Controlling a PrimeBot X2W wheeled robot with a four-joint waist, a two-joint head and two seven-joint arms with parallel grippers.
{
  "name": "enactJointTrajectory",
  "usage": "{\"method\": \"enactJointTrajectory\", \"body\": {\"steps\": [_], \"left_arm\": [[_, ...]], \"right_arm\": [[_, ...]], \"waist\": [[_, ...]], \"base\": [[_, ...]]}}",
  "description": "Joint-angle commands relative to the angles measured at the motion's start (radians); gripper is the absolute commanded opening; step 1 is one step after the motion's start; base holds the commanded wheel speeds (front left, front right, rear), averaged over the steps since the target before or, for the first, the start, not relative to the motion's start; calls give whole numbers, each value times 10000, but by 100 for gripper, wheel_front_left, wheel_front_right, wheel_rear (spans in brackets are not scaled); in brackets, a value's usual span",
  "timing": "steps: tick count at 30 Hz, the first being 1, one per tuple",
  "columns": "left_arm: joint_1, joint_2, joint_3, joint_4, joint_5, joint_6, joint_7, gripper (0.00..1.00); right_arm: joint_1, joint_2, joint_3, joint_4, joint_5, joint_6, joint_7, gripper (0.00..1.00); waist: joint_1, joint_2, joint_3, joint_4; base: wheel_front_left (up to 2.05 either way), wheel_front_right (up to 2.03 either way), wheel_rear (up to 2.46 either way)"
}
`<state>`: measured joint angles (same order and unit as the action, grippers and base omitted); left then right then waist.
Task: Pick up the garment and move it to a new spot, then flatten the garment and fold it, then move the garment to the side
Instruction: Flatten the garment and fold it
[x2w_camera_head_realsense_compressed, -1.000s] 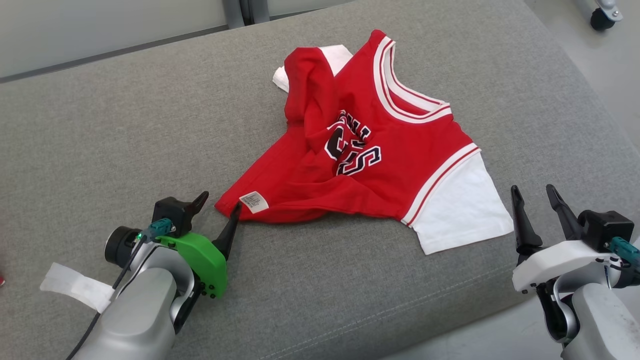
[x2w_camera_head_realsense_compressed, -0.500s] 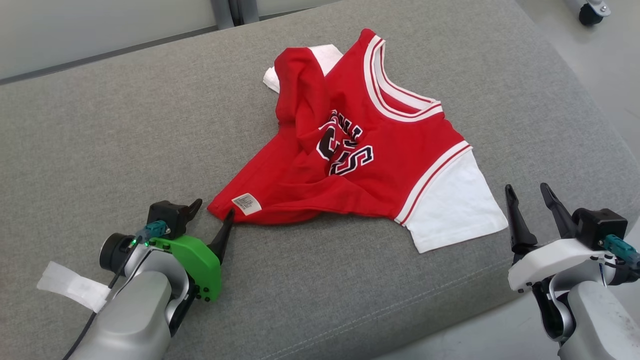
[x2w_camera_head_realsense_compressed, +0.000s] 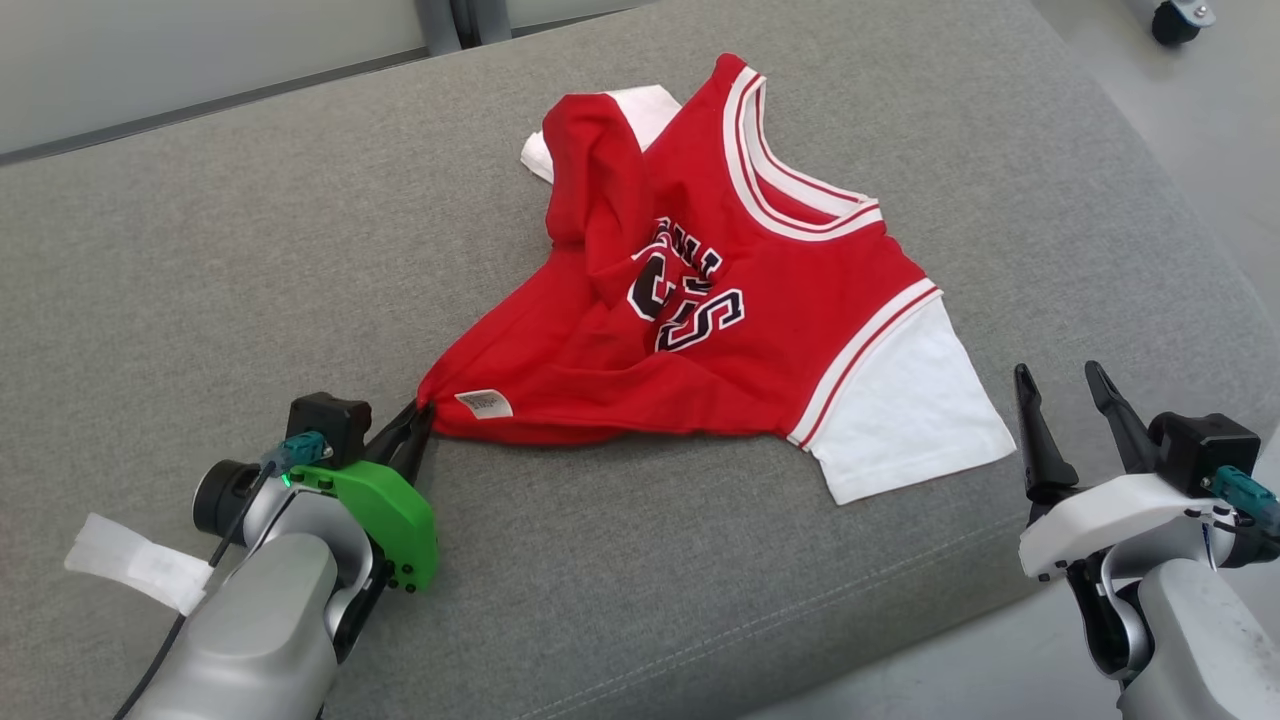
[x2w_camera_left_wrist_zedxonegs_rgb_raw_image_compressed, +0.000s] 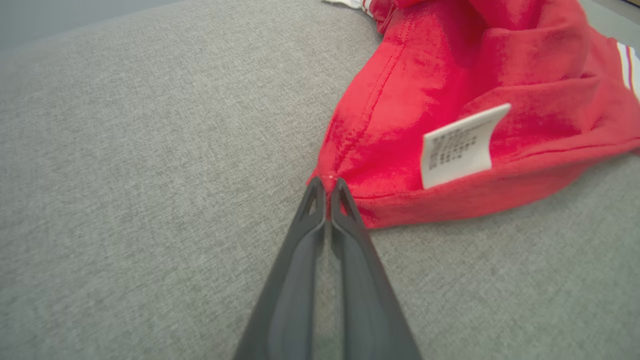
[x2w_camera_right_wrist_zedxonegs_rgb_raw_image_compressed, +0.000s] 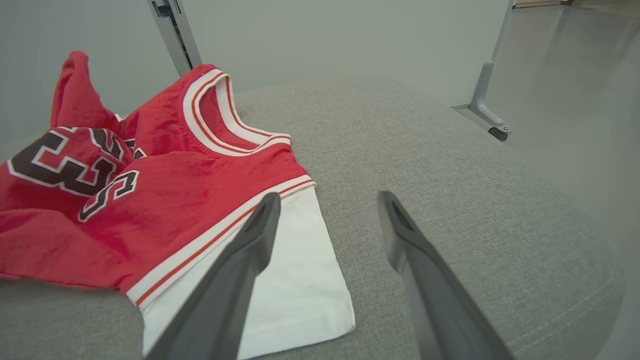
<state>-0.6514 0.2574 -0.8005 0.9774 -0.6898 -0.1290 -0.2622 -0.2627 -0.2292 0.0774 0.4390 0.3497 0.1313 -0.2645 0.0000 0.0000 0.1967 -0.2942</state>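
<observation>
The garment (x2w_camera_head_realsense_compressed: 760, 300) is a small red jersey with white sleeves and black lettering, lying crumpled on the grey cushion (x2w_camera_head_realsense_compressed: 250, 250). My left gripper (x2w_camera_head_realsense_compressed: 418, 415) is shut on its near-left hem corner, beside a white care label (x2w_camera_head_realsense_compressed: 484, 403). In the left wrist view the two fingers meet at the red corner, gripper (x2w_camera_left_wrist_zedxonegs_rgb_raw_image_compressed: 327, 184), garment (x2w_camera_left_wrist_zedxonegs_rgb_raw_image_compressed: 450, 100). My right gripper (x2w_camera_head_realsense_compressed: 1060, 375) stands open just right of the white sleeve, touching nothing. The right wrist view shows my right gripper (x2w_camera_right_wrist_zedxonegs_rgb_raw_image_compressed: 327, 197) open above the cushion, with the garment (x2w_camera_right_wrist_zedxonegs_rgb_raw_image_compressed: 165, 190) and its sleeve by the left finger.
The cushion's front edge (x2w_camera_head_realsense_compressed: 800, 610) runs below the jersey, with floor past its right side. Grey metal legs (x2w_camera_right_wrist_zedxonegs_rgb_raw_image_compressed: 485, 100) with a caster (x2w_camera_head_realsense_compressed: 1172, 22) stand on the floor at the far right. A strip of white tape (x2w_camera_head_realsense_compressed: 130, 565) hangs off my left arm.
My left gripper shut on the jersey's hem corner, bunching it to a point. The right gripper has stayed open. The camera shifted slightly.
</observation>
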Motion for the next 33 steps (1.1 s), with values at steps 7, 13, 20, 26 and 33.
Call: {"method": "enactJointTrajectory", "body": {"steps": [7,13,20,26,33], "left_arm": [[423,-26,927,-943,562,118,-15,0],[1671,-159,1859,-2435,1369,542,-15,0],[3014,-298,2462,-3640,2033,821,-15,0],[3877,-476,2876,-4017,2257,777,-15,11],[4322,-872,3638,-4172,2720,968,-15,100]], "right_arm": [[286,75,-184,-18,46,-11,-20,100],[463,137,-150,97,68,-11,-20,100],[610,153,15,280,72,-11,-20,100],[490,125,212,409,146,-13,-20,100],[590,69,242,507,247,-13,-20,100]], "waist": [[0,0,-283,819],[0,0,-762,1762],[0,0,-1167,2622],[0,0,-1255,2855],[0,0,-1376,2870]], "base": [[0,0,0],[0,0,0],[0,0,0],[0,0,0],[0,0,0]]}}
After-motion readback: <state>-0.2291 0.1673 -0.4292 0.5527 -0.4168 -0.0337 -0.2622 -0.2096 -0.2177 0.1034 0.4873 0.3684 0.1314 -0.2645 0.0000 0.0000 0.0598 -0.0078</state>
